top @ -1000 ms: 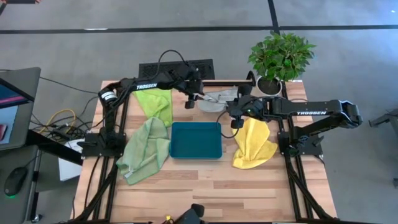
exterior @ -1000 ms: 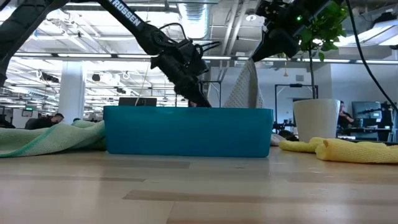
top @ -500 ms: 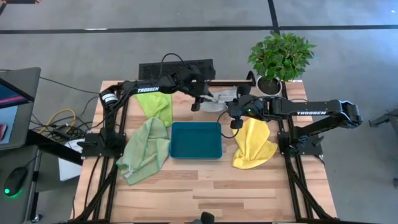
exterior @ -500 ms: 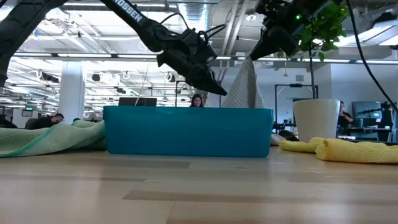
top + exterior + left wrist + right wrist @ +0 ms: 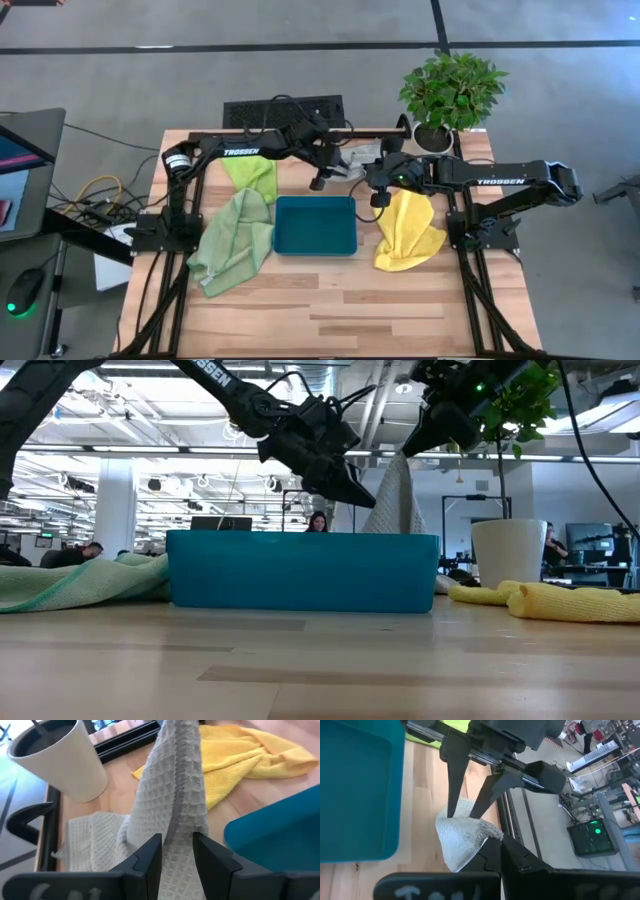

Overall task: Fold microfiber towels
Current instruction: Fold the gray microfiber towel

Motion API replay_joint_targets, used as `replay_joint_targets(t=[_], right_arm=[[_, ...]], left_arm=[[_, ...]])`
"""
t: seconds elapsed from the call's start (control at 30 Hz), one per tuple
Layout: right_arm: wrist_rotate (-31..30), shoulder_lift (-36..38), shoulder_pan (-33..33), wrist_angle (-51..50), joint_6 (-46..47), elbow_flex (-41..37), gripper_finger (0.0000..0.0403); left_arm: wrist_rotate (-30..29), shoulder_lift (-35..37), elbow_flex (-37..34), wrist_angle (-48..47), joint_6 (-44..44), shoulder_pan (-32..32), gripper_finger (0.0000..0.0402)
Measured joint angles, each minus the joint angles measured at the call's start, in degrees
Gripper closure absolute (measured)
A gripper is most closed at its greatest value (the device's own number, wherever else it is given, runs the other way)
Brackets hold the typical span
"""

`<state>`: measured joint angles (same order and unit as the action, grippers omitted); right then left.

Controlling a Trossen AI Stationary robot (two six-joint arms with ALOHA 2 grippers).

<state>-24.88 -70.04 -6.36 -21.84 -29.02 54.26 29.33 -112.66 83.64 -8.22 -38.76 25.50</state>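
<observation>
- Desk [image 5: 400, 310]: light wooden butcher-block top, bare across the front half.
- Teal tray [image 5: 315, 225]: rectangular, lying flat at the centre of the desk.
- Sage green towel [image 5: 232, 245]: crumpled, just beside the tray toward the left edge.
- Lime green towel [image 5: 252, 172]: bunched, behind the sage one, toward the back left corner.
- Yellow towel [image 5: 408, 232]: crumpled, beside the tray toward the right edge.
- Grey towel [image 5: 95, 837]: partly resting on the desk behind the tray, the rest lifted.
- Potted plant [image 5: 450, 92]: white pot, at the back right.
</observation>
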Motion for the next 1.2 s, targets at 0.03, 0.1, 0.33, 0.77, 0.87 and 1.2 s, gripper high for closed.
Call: replay_joint_targets(t=[0.03, 0.1, 0.33, 0.77, 0.87, 1.2], right_arm=[[0.0, 0.0, 0.0, -0.1, 0.0, 0.0, 0.0391], [0.0, 0.0, 0.0, -0.6, 0.0, 0.0, 0.0391], [0.0, 0.0, 0.0, -1.1, 0.0, 0.0, 0.0391], [-0.5, 0.0, 0.0, -0.8, -1.5, 0.0, 0.0391], [-0.5, 0.0, 0.0, -0.8, -1.5, 0.0, 0.0391], [0.7, 0.0, 0.0, 1.3, -3.1, 0.0, 0.0391]], left_arm=[[0.8, 0.0, 0.0, -0.1, 0.0, 0.0, 0.0298], [2.4, 0.0, 0.0, -0.8, 0.0, 0.0, 0.0298], [3.7, 0.0, 0.0, -4.9, -2.3, 0.0, 0.0298], [-4.3, 0.0, 0.0, -7.4, -5.9, 0.0, 0.0298], [-4.4, 0.0, 0.0, -7.4, -6.0, 0.0, 0.0298], [-4.1, 0.0, 0.0, -7.4, -7.4, 0.0, 0.0300]])
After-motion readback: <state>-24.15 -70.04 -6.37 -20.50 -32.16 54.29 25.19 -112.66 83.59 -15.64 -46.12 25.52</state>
